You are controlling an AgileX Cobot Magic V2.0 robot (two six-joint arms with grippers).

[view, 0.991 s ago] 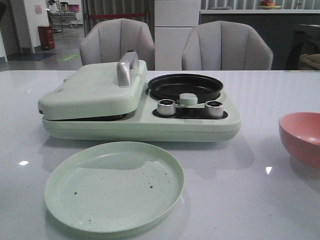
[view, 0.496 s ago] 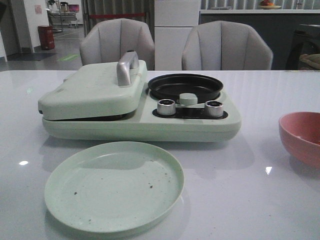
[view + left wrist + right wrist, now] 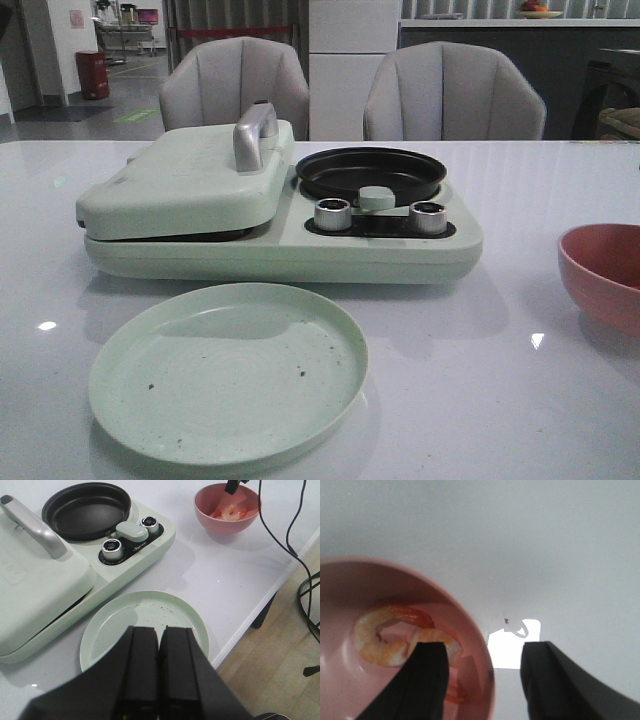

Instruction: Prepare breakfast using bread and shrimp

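Two curled orange-pink shrimp (image 3: pixel 382 639) lie in a pink bowl (image 3: pixel 470 630), also seen at the table's right (image 3: pixel 605 268) with the shrimp (image 3: pixel 227 512) inside it. My right gripper (image 3: pixel 482 650) hangs open just above the bowl's rim, one finger over the bowl's inside and the other over the table outside it. In the left wrist view one of its fingers (image 3: pixel 232 486) shows above the bowl. My left gripper (image 3: pixel 160 630) is shut, empty, above the near edge of the pale green plate (image 3: pixel 115 625). The bread is out of view. Neither gripper shows in the front view.
A pale green breakfast maker (image 3: pixel 280 245) stands mid-table with its lid (image 3: pixel 185 175) down, a black round pan (image 3: pixel 370 172) and two silver knobs (image 3: pixel 333 214). The empty green plate (image 3: pixel 228 372) lies before it. The table's edge (image 3: pixel 280 577) is near the bowl, with cables (image 3: pixel 295 535) beyond.
The pink bowl looks darker in the front view, as if a shadow fell on it. Nothing else has moved.
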